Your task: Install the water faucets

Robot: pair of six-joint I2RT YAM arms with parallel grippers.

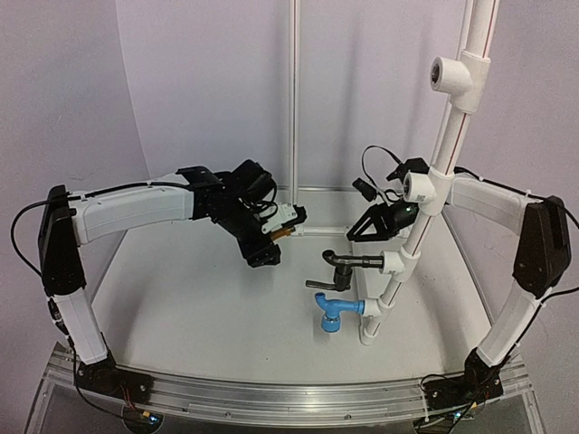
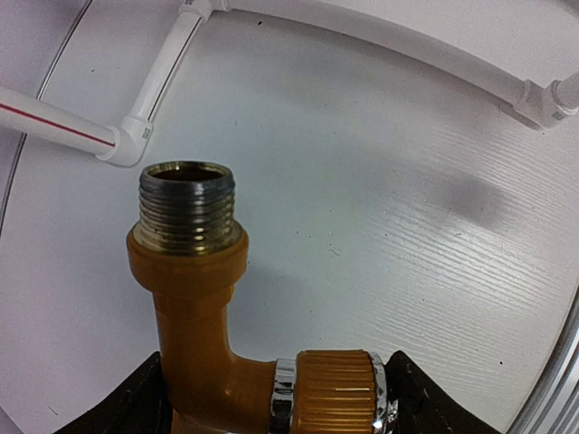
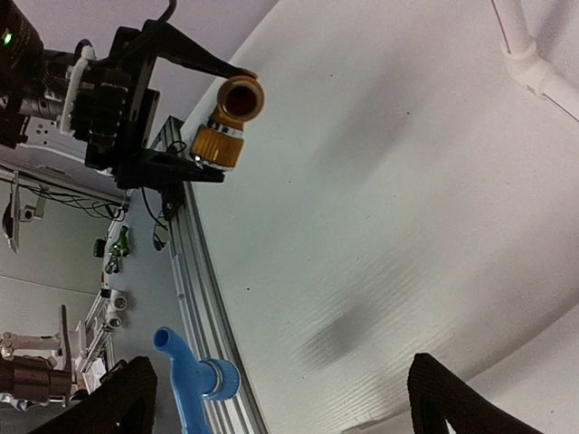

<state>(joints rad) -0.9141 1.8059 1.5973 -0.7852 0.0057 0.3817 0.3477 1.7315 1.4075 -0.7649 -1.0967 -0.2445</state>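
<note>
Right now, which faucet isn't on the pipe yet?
The gold faucet: it's clamped in the left arm's fingers. The black faucet and blue faucet are already mounted on the white pipe.

No letters, numbers or brand marks can be read in any view, not even on the gold faucet (image 2: pixel 194 298), which shows closest. The only marking is a thin red line running along the white pipe (image 2: pixel 54 117), and it carries no writing.
</note>
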